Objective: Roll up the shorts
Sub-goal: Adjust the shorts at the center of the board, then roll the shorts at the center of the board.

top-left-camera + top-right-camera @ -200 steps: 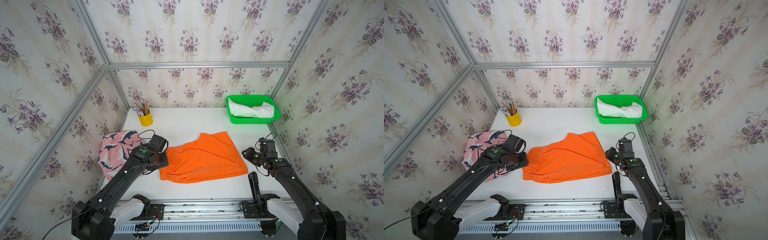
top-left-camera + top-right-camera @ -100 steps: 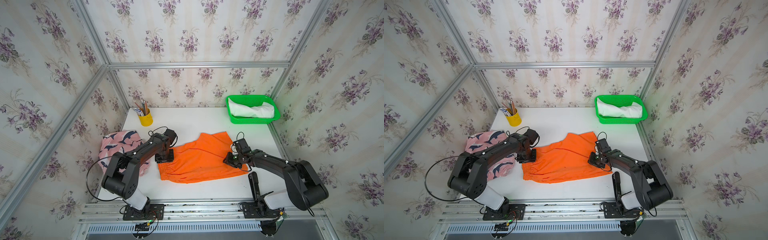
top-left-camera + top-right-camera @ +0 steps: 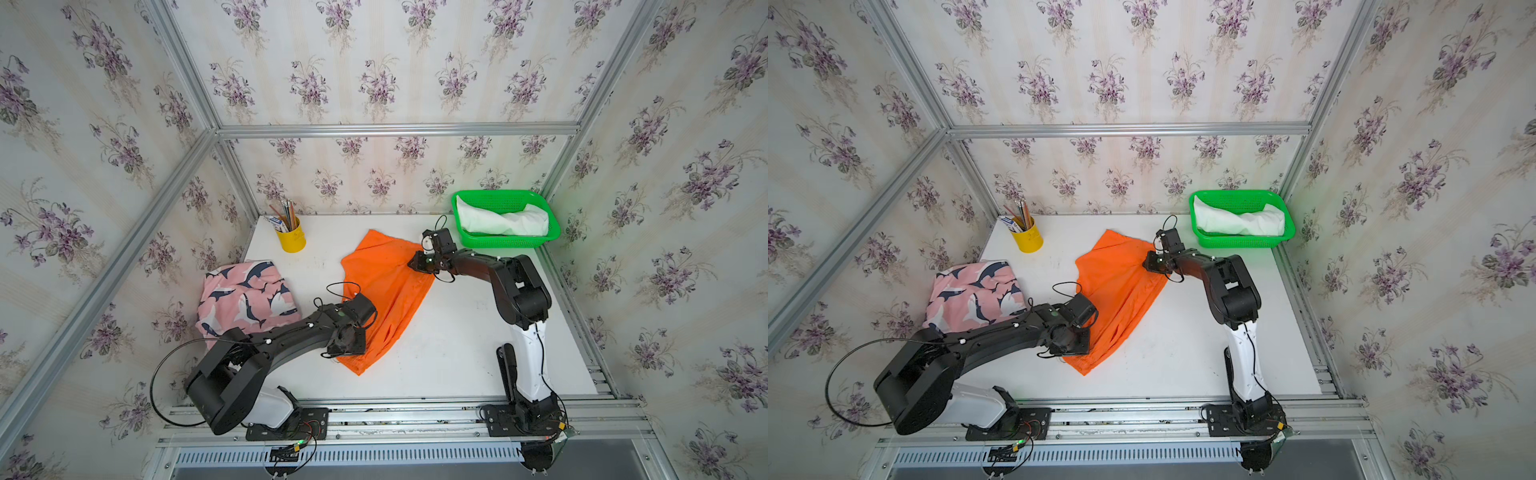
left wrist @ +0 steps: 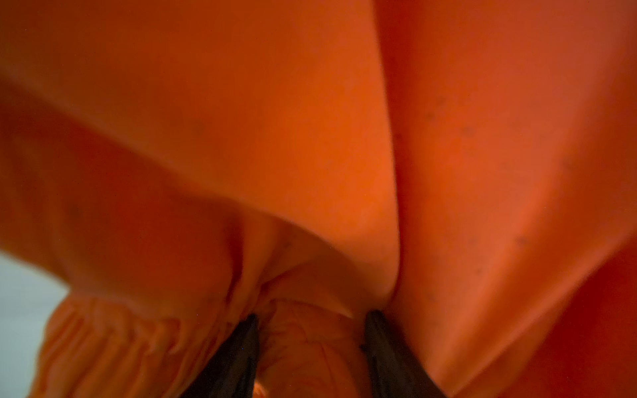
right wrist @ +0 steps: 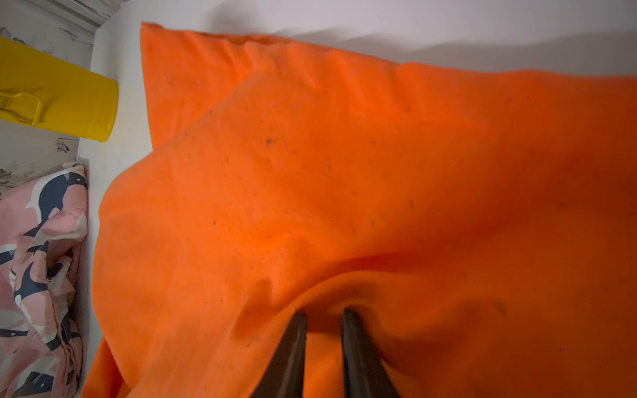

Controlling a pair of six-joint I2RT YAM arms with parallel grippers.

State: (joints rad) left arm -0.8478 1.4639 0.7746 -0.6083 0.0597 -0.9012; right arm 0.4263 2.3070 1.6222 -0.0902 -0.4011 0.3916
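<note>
The orange shorts (image 3: 386,286) lie in a slanted strip across the middle of the worktop (image 3: 457,357). The left gripper (image 4: 312,344) is part open over the cloth at their near end, and the right gripper (image 5: 324,327) pinches a fold at their far right side. The pink shark-print shorts (image 3: 245,295) sit heaped at the left edge; the white shorts (image 3: 503,222) lie in the green basket (image 3: 505,242) in the far right corner.

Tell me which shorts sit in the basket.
The white shorts, bundled inside the green basket. The orange shorts and the pink shorts both lie on the table, outside it.
</note>
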